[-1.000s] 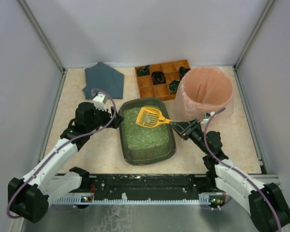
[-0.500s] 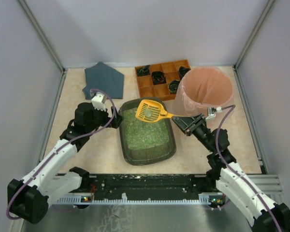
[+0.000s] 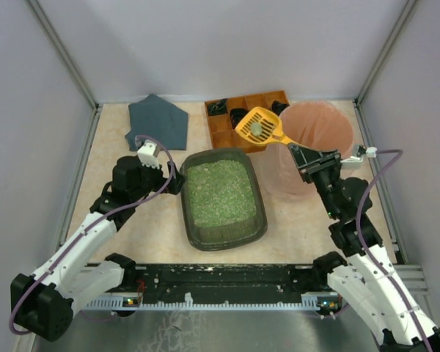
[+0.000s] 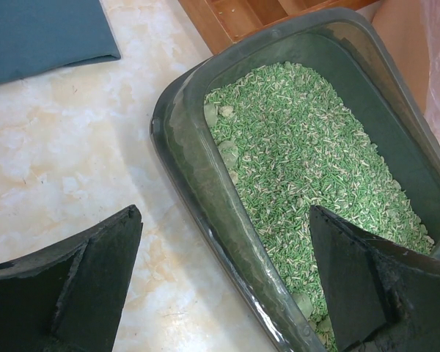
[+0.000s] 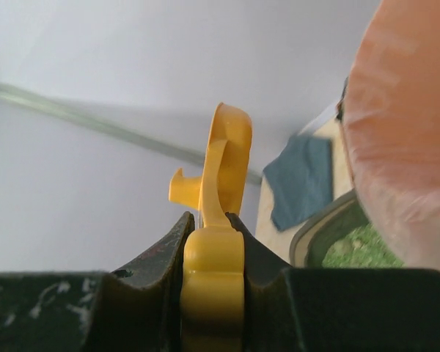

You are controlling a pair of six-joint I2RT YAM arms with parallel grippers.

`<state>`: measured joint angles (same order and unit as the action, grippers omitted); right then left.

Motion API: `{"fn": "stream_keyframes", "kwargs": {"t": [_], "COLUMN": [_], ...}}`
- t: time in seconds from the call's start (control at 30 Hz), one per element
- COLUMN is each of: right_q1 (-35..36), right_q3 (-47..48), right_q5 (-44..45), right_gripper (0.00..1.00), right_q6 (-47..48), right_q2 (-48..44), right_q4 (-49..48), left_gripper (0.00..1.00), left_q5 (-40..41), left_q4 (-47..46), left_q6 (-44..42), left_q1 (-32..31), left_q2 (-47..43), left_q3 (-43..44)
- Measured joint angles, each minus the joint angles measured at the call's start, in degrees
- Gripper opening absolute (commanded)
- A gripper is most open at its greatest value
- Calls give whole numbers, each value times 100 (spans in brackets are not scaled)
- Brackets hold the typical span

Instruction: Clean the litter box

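Observation:
The dark grey-green litter box point(image 3: 194, 224) with green granular litter sits at the table's middle; it also shows in the left wrist view point(image 4: 205, 176). My left gripper point(image 3: 177, 185) is open, its jaws astride the box's left wall, one outside and one over the litter point(image 4: 227, 271). My right gripper point(image 3: 301, 155) is shut on the handle of a yellow slotted scoop point(image 3: 259, 127), seen edge-on in the right wrist view point(image 5: 218, 220). The scoop is raised beside the pink bin point(image 3: 330, 125) and holds a pale clump.
An orange-brown wooden compartment tray point(image 3: 221, 130) with dark objects stands behind the box. A dark blue cloth point(image 3: 158, 121) lies at the back left. Grey walls enclose the table on three sides.
My right gripper has lifted the scoop out of the litter box and carried it up and right to the pink bin. The left arm has not moved.

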<state>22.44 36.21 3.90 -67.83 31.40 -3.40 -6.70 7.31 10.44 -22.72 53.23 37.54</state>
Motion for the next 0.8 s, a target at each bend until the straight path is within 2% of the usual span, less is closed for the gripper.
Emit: {"fn": "stream_keyframes", "kwargs": {"t": [0.27, 0.53, 0.8], "right_q1": [-20, -22, -22], "right_q3": [601, 1093, 1453], "right_q5": [1797, 3025, 3241], "right_gripper": [0, 0, 0], "right_q6": [846, 1952, 3303], "right_q2": [-219, -201, 225], "right_q4": [761, 1484, 2002], "left_gripper": [100, 100, 100], "left_q5": [-7, -68, -153], "left_q4": [0, -2, -4], "left_q6": [0, -2, -9], "left_q1": [0, 0, 2], "left_q2": [0, 0, 0], "left_q3": [-2, -2, -2]}}
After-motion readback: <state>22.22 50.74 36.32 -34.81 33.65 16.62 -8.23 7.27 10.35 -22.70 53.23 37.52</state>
